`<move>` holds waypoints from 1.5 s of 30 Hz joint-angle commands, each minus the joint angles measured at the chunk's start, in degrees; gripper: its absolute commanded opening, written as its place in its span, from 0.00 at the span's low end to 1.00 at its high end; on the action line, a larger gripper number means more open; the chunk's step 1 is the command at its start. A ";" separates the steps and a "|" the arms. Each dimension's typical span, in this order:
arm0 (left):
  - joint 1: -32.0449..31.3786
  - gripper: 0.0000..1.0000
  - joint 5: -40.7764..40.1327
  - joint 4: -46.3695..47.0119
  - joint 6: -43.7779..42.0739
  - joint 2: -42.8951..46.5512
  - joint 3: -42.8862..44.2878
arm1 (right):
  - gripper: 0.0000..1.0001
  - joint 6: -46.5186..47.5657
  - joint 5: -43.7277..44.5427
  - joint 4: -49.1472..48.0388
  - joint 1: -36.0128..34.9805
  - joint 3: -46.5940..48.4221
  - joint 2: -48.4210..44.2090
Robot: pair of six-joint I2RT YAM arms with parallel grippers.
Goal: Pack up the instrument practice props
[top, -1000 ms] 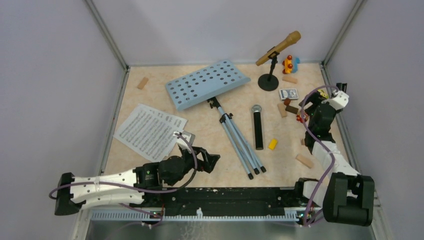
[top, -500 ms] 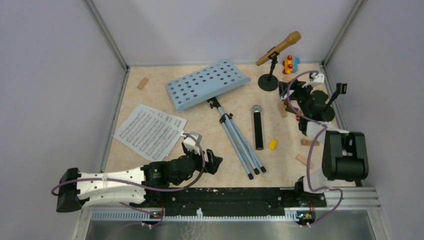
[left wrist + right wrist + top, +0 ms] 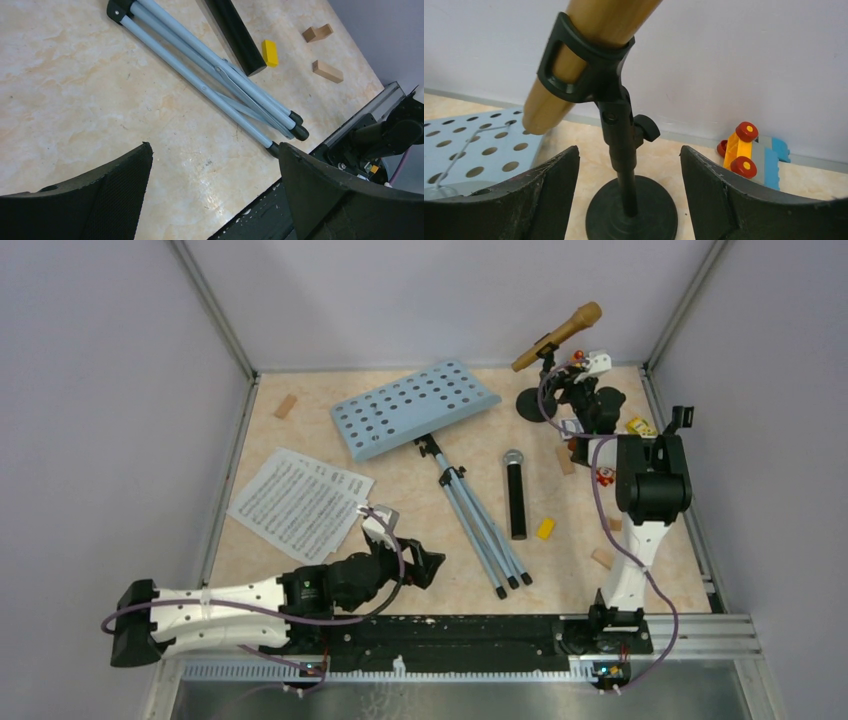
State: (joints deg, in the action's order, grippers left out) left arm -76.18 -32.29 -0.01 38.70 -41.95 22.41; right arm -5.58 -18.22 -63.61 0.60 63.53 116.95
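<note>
Right wrist view: my R end effector (image 3: 630,192) is wide open. One finger is on each side of the thin pole of the black mic holder (image 3: 623,150), and as far as I can see neither touches it. The gold mic (image 3: 546,102) sits tilted in the clip at the top of the frame, low end pointing left. A toy car (image 3: 751,147) is at the right, apart from the holder.

Top view: the holder + gold mic stand at the upper right of the bench (image 3: 400,520). The blue music desk (image 3: 415,408) lies in the upper middle, w/ its grey legs (image 3: 480,525) running down toward the lower middle. The music sheets (image 3: 298,503) lie flat at the left. The black mic (image 3: 516,495) lies flat btw the legs and a yellow block (image 3: 545,529).

My L end effector (image 3: 215,190) is open too, w/ nothing in it. It is well above bare bench, near the feet of the legs.

I think the holder is hard and stiff, w/ most of its weight in the round base. The gold mic looks smooth and round, so it could slip, and up high it may make the whole thing tippy. Best spot to hold, I'd say: the pole, under the little knob. It is thin, so I should squeeze it dead center and lift straight up.
</note>
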 commanded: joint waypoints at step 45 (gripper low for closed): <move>-0.06 0.99 4.18 -2.97 -28.32 11.89 19.26 | 0.00 11.92 0.96 11.86 -16.88 -15.69 -44.76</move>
State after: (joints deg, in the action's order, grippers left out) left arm -76.16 -30.26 -2.39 13.98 -31.62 35.55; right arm 4.56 -17.19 -49.82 -11.64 53.49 84.79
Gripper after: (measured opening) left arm 0.987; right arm 0.285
